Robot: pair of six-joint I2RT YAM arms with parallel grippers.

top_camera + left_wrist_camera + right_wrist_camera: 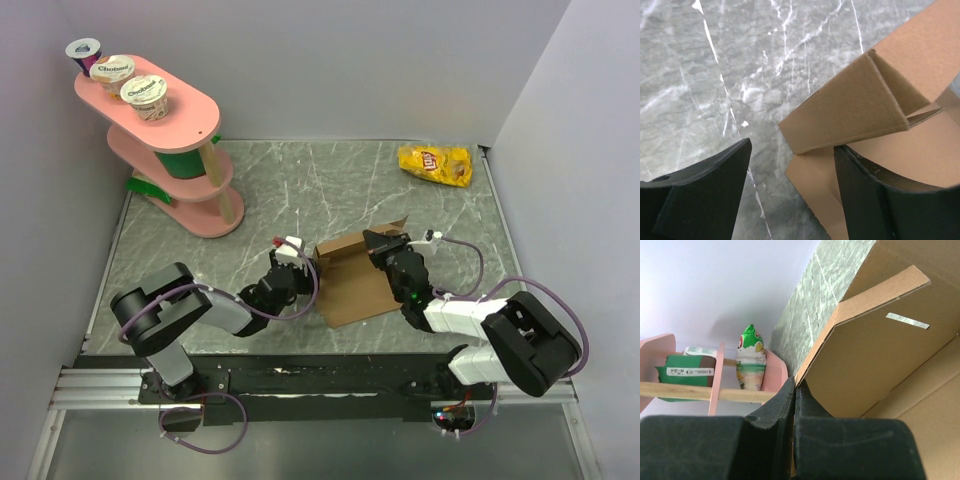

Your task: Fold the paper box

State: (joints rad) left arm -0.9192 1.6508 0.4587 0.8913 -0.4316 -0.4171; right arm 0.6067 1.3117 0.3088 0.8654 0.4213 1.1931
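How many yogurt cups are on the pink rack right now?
3, in a row on the rack's top shelf: far-end cup, middle cup, near cup. The lower shelves are partly hidden, so more may sit there.

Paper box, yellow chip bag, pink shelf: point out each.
paper box (350,290), top view, flat base panel
yellow chip bag (435,165), top view, bag's middle
pink shelf (190,110), top view, bare top tier

Right gripper (793,390): jaws pressed together on the lower corner of a raised flap of the paper box (875,360). A strip of clear tape (907,320) sits on that flap. Behind it is the marble table (822,305), and a pink shelf (715,385) holds a green-topped pouch (751,360).
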